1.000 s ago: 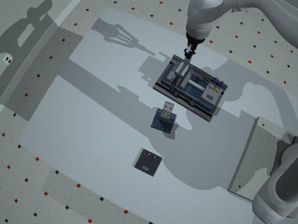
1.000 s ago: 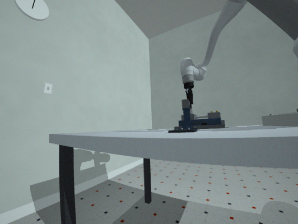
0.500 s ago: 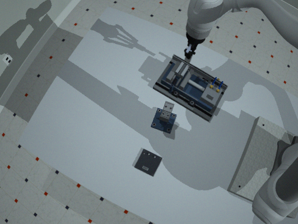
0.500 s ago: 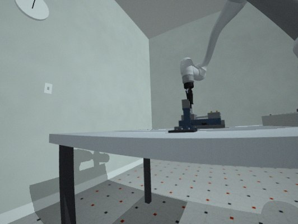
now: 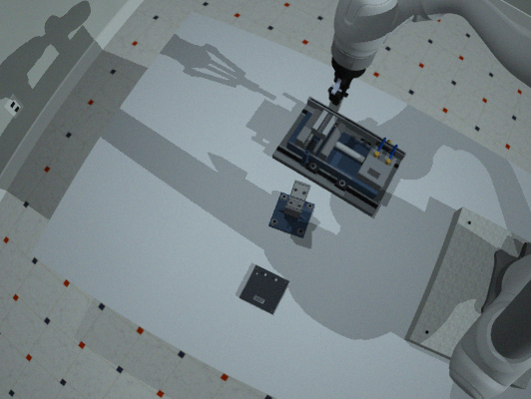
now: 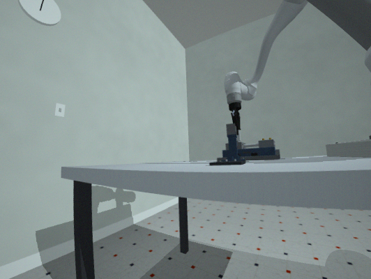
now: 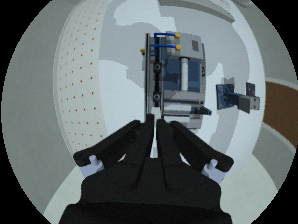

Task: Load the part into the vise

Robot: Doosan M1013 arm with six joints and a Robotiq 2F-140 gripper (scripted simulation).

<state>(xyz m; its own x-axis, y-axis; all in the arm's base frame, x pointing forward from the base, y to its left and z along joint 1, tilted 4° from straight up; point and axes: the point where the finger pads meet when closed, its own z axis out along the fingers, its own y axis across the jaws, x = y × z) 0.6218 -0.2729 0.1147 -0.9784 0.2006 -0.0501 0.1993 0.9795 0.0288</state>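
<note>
In the vise, between the jaws, sits the part (image 5: pixel 300 192): pale grey, slot too small to make out. The gripper (image 5: pixel 337 100) hangs over the vise's far edge, fingers pressed together on nothing. The part lies right by its fingertips!
</note>
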